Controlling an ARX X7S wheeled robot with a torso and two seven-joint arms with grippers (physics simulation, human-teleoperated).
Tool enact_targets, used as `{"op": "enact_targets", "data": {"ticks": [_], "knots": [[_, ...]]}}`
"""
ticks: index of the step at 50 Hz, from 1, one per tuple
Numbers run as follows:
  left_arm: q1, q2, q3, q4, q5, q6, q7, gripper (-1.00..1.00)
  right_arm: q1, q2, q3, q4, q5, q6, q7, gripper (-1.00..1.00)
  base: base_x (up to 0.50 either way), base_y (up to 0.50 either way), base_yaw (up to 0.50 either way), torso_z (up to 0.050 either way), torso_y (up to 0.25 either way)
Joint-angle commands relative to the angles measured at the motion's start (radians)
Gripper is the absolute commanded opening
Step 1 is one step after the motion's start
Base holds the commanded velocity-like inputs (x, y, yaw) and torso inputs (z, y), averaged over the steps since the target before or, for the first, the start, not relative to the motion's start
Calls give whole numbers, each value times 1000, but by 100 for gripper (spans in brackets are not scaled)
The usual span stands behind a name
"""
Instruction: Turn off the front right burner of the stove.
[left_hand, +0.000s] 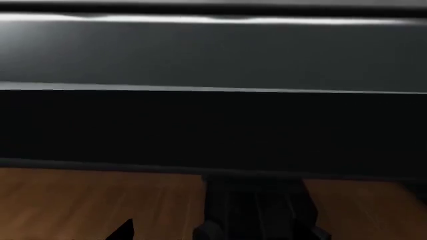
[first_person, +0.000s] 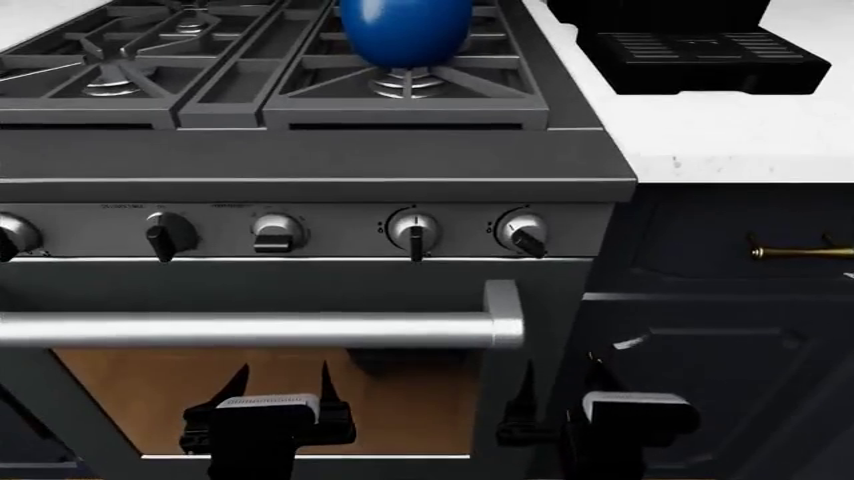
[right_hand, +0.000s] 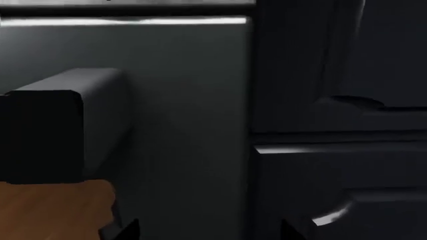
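Task barely begun: both arms hang low in front of the stove (first_person: 320, 165) door, left end effector (first_person: 283, 388) and right end effector (first_person: 561, 385) each with fingers spread and nothing held, well below the knob row, none touched. The front right burner (first_person: 407, 85) sits at the stove's near right corner under a blue kettle (first_person: 404, 28), silver ringed head framed by black grate spokes; no flame visible, though the kettle hides much. Left to do: raise an arm and turn the matching knob, probably the rightmost knob (first_person: 523, 232), its pointer tilted off vertical.
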Motion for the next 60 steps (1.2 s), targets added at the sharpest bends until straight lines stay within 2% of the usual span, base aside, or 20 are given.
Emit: {"op": "enact_targets", "data": {"ticks": [1,6,8,11,22,43,60], "knots": [[-8,-1,6,-15,-7,2,-9,100,-7,19,16,-87,-20,37,60,100,0,0,0,0,0],[-9,-3,4,-10,-15,-3,-13,100,-32,37,47,-175,-32,82,113,100,0,0,0,0,0],[-10,-2,4,-10,-20,-10,-16,100,-79,68,85,-329,-23,143,146,100,0,0,0,0,0],[-11,-3,4,-10,-24,-12,-18,100,-102,92,107,-436,-27,191,171,100,0,0,0,0,0],[-14,-8,12,-14,-35,-18,-19,100,-98,140,117,-588,-28,301,184,100,0,0,0,0,0],[-14,-18,25,-22,-47,-18,-21,100,1,285,7,-789,-102,572,128,100,0,0,0,0,0],[-22,-21,33,-32,-61,-29,-29,100,210,390,-137,-847,-125,805,-4,100,0,0,0,0,0]]}}
